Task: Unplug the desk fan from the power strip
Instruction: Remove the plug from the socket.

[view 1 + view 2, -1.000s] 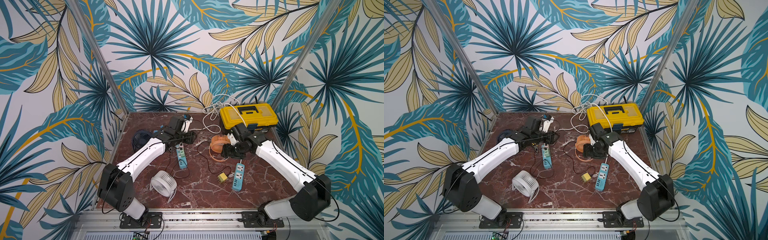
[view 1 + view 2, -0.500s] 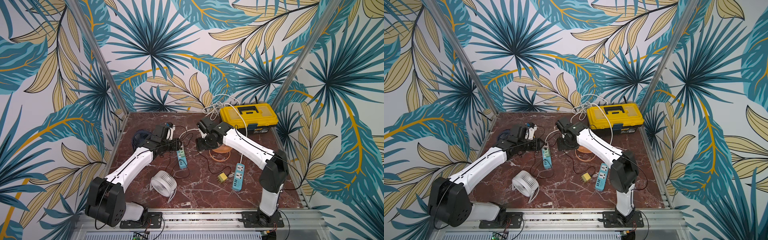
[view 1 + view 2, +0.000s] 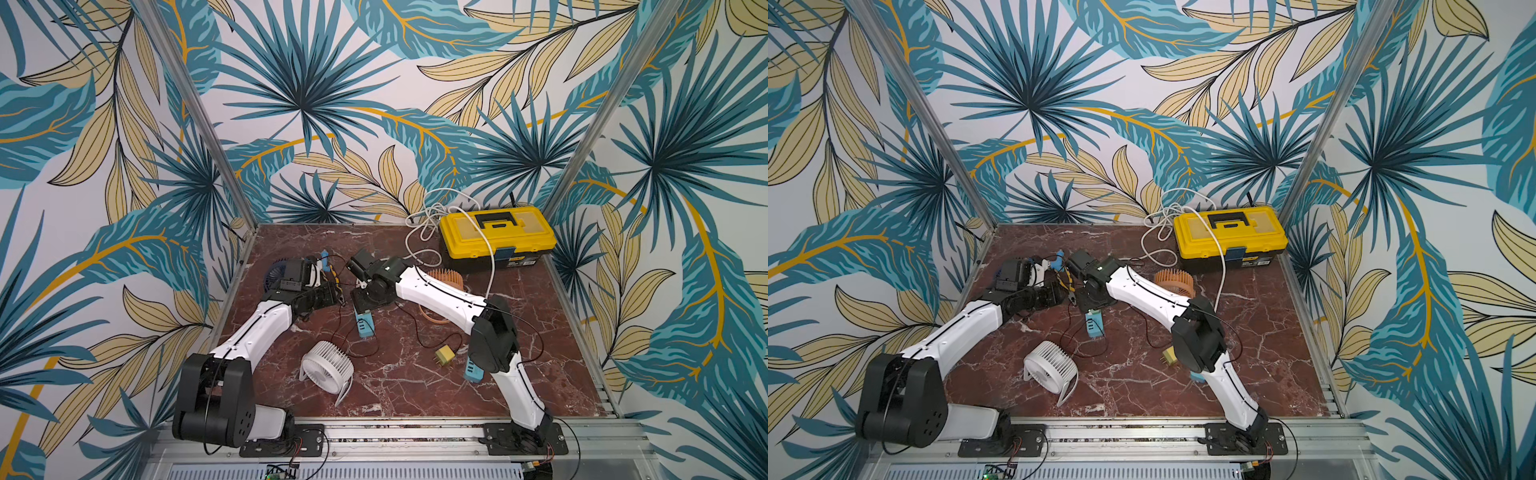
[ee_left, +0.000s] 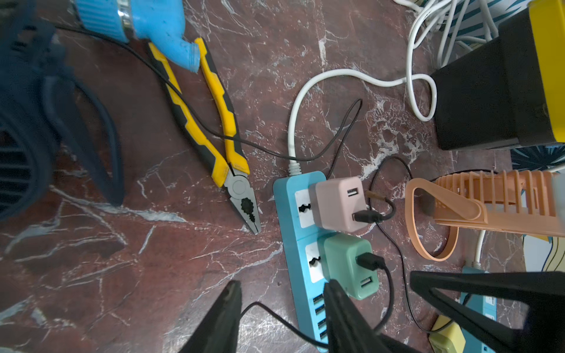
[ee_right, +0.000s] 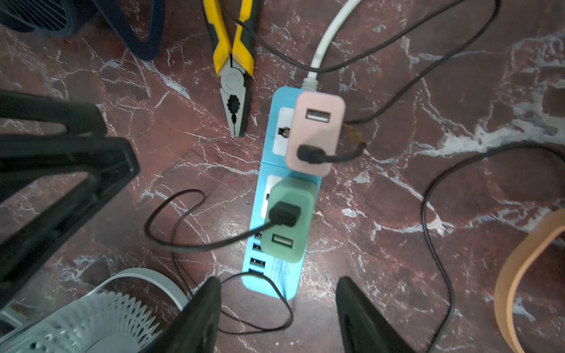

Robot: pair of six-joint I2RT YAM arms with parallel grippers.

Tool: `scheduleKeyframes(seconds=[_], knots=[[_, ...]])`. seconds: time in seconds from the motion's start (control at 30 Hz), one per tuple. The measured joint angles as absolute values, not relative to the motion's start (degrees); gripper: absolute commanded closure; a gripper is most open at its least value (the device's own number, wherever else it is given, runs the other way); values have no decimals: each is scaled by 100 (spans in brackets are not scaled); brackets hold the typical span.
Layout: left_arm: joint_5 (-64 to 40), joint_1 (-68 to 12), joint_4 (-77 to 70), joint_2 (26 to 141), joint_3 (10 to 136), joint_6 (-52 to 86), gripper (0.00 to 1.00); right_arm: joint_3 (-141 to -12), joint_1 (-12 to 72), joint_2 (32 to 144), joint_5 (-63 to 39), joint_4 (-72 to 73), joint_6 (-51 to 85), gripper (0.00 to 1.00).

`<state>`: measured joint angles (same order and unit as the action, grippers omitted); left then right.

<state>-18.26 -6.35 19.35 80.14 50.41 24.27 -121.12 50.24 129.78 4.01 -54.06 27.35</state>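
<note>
Marker: we use the blue power strip. It lies flat on the red marble table.
Plugs: a pink charger and a green charger both sit in the strip, side by side. Each has a black cord stuck in it. The pink one is at the end where the strip's white cord comes out.
Fans: a white fan lies near the strip, on the robot's side of it. An orange fan is near the strip on the right arm's side. A dark blue fan is on the left arm's side. We cannot tell which black cord goes to which fan.
Left gripper: it hangs just beside the strip, on the side where the pliers lie. Its fingers are apart and hold nothing.
Right gripper: it hangs over the strip's end away from the white cord. Its fingers are spread wide and hold nothing.
Pliers: they have yellow handles and lie just beside the strip's white-cord end.
Toolbox: it is yellow and stands well apart from the strip, by the back wall.
</note>
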Motion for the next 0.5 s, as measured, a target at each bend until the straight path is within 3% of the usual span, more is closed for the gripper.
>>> scheduleKeyframes(seconds=[0.5], knots=[[-2206,-550,1188,8661,4908,2832,52,-12554,5109,13439,1162,-5625,2681,55]])
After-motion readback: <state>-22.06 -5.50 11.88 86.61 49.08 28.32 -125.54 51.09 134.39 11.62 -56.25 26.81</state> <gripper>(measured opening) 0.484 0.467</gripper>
